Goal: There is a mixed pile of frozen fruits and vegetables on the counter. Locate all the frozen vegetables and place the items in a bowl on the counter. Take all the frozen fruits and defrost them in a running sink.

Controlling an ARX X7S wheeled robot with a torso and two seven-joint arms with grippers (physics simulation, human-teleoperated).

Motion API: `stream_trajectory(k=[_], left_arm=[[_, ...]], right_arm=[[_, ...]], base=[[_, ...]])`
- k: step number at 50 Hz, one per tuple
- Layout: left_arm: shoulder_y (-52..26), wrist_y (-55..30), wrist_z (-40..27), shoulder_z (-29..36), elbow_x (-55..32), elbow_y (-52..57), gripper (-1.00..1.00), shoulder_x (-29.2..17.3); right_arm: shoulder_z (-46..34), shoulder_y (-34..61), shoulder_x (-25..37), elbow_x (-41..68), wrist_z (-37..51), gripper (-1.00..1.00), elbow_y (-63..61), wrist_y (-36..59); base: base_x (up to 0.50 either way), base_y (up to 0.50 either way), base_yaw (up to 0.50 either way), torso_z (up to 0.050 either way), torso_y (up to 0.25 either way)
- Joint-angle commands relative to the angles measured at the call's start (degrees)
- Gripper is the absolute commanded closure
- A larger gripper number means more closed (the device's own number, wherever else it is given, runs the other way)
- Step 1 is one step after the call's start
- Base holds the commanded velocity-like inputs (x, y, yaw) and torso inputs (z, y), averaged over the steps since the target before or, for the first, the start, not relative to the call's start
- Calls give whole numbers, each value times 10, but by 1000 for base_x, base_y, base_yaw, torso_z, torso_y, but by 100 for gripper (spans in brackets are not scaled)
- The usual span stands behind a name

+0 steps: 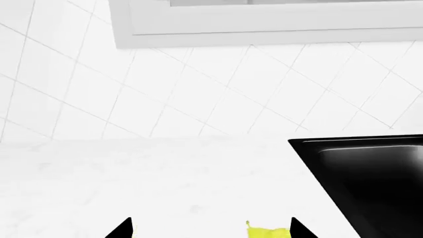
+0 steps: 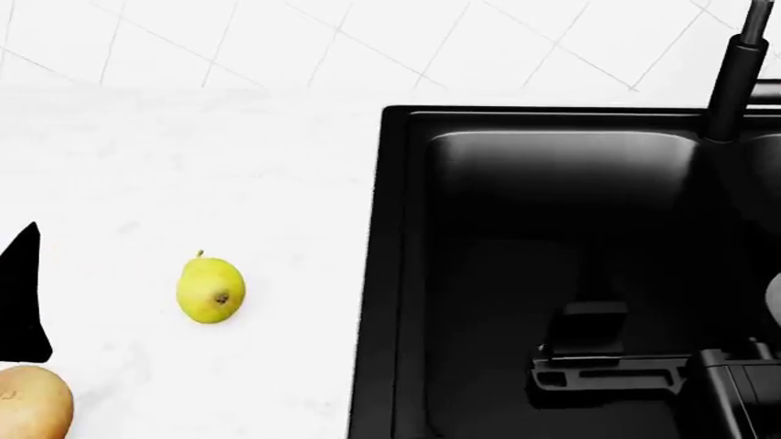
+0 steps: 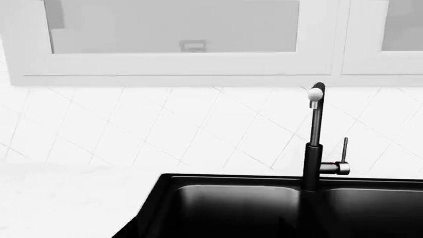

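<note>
A yellow pear (image 2: 210,290) with a short stem lies on the white counter (image 2: 183,165), left of the black sink (image 2: 372,274). In the left wrist view the pear (image 1: 268,232) shows between my left gripper's (image 1: 210,231) wide-apart black fingertips (image 1: 122,229), close to one of them. The gripper is open and holds nothing. A rounded tan-yellow object (image 2: 29,403) sits at the counter's near left. My right gripper (image 2: 580,352) hangs over the left basin, dark against the black sink (image 3: 251,203), so its jaws are hard to read. No water shows at the tap (image 3: 316,144). The bowl is out of view.
The tall black tap (image 2: 736,73) stands behind the sink with its chrome lever (image 3: 340,166) to one side. White tiled wall (image 2: 366,37) backs the counter, with white cabinets (image 3: 198,64) above it. A black part of my left arm (image 2: 25,302) shows at the head view's left edge.
</note>
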Motion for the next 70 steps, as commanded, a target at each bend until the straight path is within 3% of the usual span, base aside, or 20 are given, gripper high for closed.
stream_trajectory(k=[1, 34, 43, 70], left_arm=[[8, 22, 20, -16, 10, -1, -100, 6], [14, 29, 22, -7, 18, 0, -100, 8], [19, 32, 24, -6, 20, 0, -100, 9], [21, 38, 27, -4, 22, -3, -100, 5]], right_arm=[[16, -5, -14, -11, -22, -100, 4, -4], [-52, 36, -41, -17, -49, -100, 36, 17], [-145, 167, -65, 28, -75, -100, 99, 95], [-260, 270, -128, -8, -192, -100, 262, 156]], base=[[-1, 500, 0, 0, 0], [-1, 469, 0, 0, 0], [0, 0, 0, 0, 0], [0, 0, 0, 0, 0]])
